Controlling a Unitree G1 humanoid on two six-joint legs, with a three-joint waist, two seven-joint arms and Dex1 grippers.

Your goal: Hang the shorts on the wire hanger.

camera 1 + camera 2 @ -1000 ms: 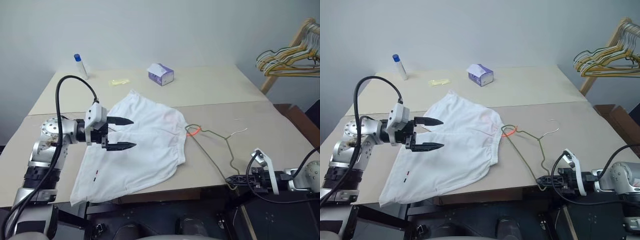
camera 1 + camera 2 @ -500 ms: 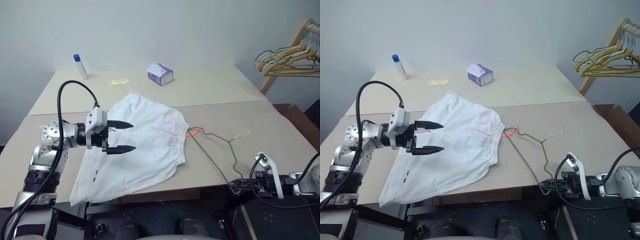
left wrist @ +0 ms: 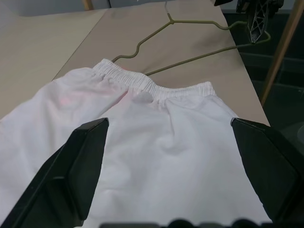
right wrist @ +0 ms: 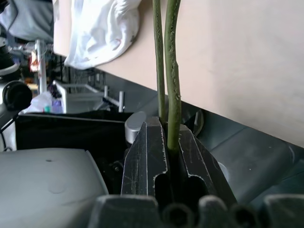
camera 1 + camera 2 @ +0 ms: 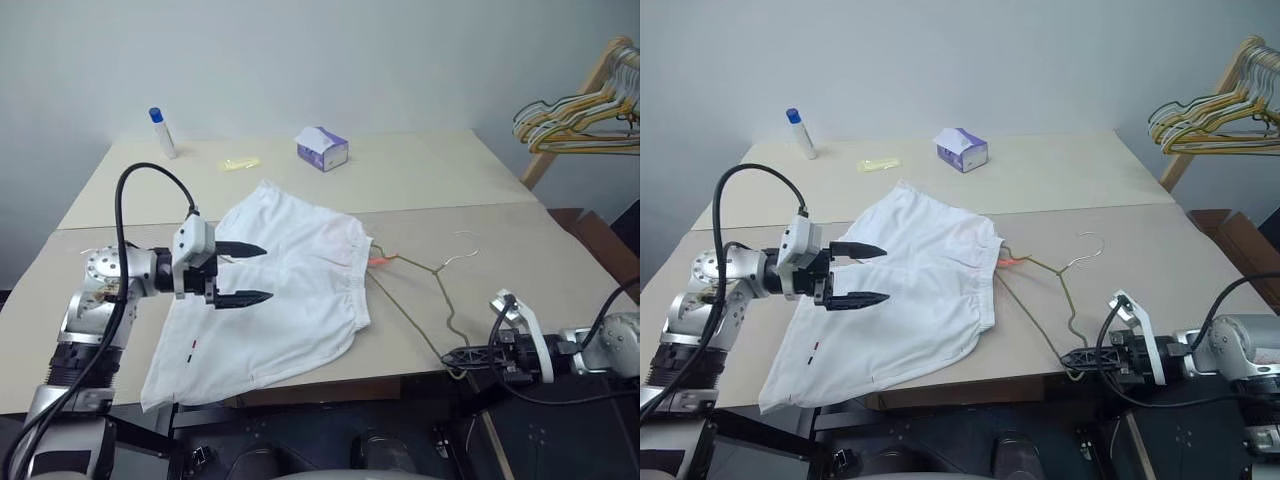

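From the head cameras I see the shorts (image 5: 280,290) spread flat on the table (image 5: 430,180), their long axis running from the gathered waistband at the right down to the hems near the table's front edge. The wire hanger (image 5: 425,295) lies on the table just right of the waistband, one shoulder end tucked inside it beside a small orange-red cord (image 5: 379,262); its hook (image 5: 462,246) curls away from the shorts toward the table's far right. My left claw (image 5: 243,274) hovers over the shorts, its 2 fingers spread wide with nothing between them, pointing at the waistband. My right claw (image 5: 456,355) sits at the table's front edge, clamped on the hanger's lower corner.

Behind the shorts stand a purple tissue box (image 5: 322,149), a blue-capped bottle (image 5: 161,132) and a small yellow item (image 5: 238,163). A bunch of yellow and white hangers (image 5: 580,115) hangs beyond the table's right side.

In the left wrist view the waistband (image 3: 156,89) lies across the frame, the hanger (image 3: 190,45) beyond it.

In the right wrist view the claw's fingers (image 4: 145,156) pinch 2 strands of hanger wire (image 4: 172,71), which run straight away across the table top toward the shorts (image 4: 102,28).
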